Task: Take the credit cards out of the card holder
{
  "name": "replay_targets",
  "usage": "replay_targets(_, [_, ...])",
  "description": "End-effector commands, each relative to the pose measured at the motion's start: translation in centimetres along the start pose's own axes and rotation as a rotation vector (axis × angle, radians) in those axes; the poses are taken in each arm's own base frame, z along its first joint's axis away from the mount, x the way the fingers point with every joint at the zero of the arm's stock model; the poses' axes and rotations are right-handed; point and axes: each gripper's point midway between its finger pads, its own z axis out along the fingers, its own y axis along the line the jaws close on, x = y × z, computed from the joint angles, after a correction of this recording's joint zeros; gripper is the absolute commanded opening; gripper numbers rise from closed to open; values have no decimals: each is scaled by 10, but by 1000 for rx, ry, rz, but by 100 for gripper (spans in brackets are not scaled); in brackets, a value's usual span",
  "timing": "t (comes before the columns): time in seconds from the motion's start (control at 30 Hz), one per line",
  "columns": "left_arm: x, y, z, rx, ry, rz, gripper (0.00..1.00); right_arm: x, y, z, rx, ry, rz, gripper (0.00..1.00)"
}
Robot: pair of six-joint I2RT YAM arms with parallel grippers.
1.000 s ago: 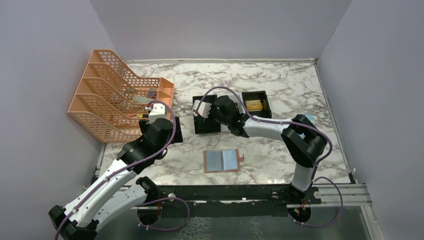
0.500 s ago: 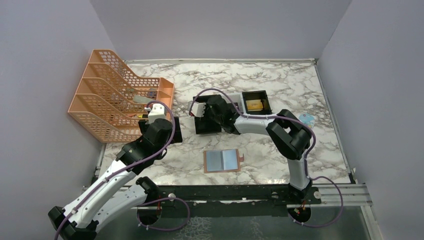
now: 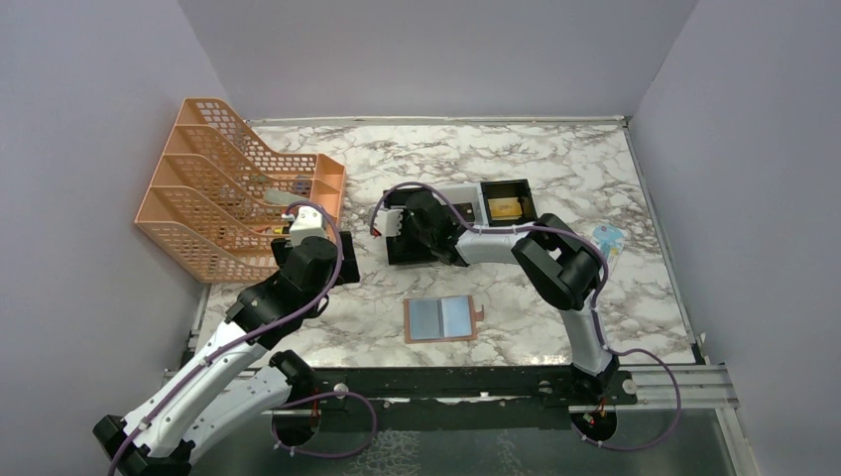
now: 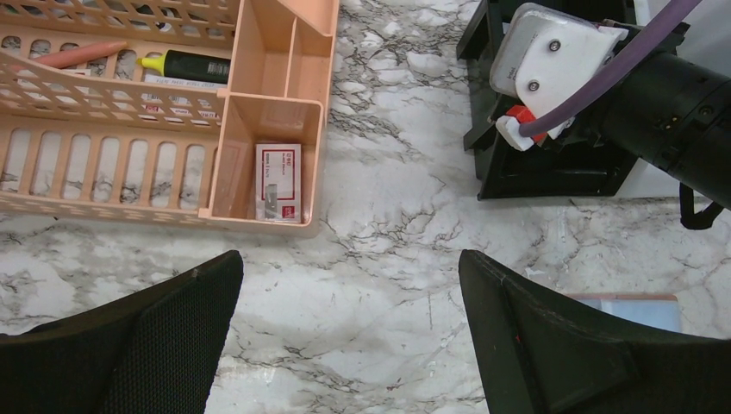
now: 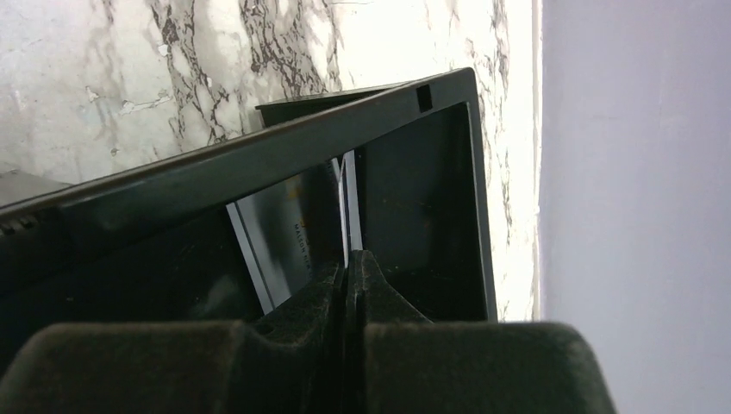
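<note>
- Starting well to the left of the card holder (image 3: 443, 319), we see an orange mesh organizer (image 3: 223, 198) standing on the marble table (image 3: 555, 159), with a small red-and-white box (image 4: 278, 183) in its end compartment.
- Left of the card holder and a little beyond it, the left gripper (image 4: 349, 259) hovers above bare marble with its jaws spread wide and nothing between them.
- We find the card holder itself lying open and flat on the marble, light-blue lining up, apart from both arms.
- Just beyond the card holder stands a black tray (image 3: 409, 254), and the right gripper (image 5: 347, 267) reaches down into its left compartment.
- We see that gripper's jaws pressed together on the thin edge of a black credit card (image 5: 289, 224), which stands on edge inside the compartment, well apart from the card holder.
- Beyond and to the right of the card holder, the tray's right compartment holds a flat yellowish item (image 3: 504, 207).
</note>
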Motion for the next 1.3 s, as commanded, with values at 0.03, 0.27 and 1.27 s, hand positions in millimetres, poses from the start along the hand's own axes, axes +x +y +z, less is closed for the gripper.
replay_targets(0.03, [1, 5, 1, -23, 6, 15, 99, -5, -4, 4, 9, -14, -18, 14])
replay_targets(0.27, [3, 4, 3, -22, 23, 25, 99, -10, 3, -1, -43, -35, 12, 32])
replay_targets(1.27, [4, 4, 4, -23, 30, 23, 99, -39, -19, -28, -38, -162, 131, 46])
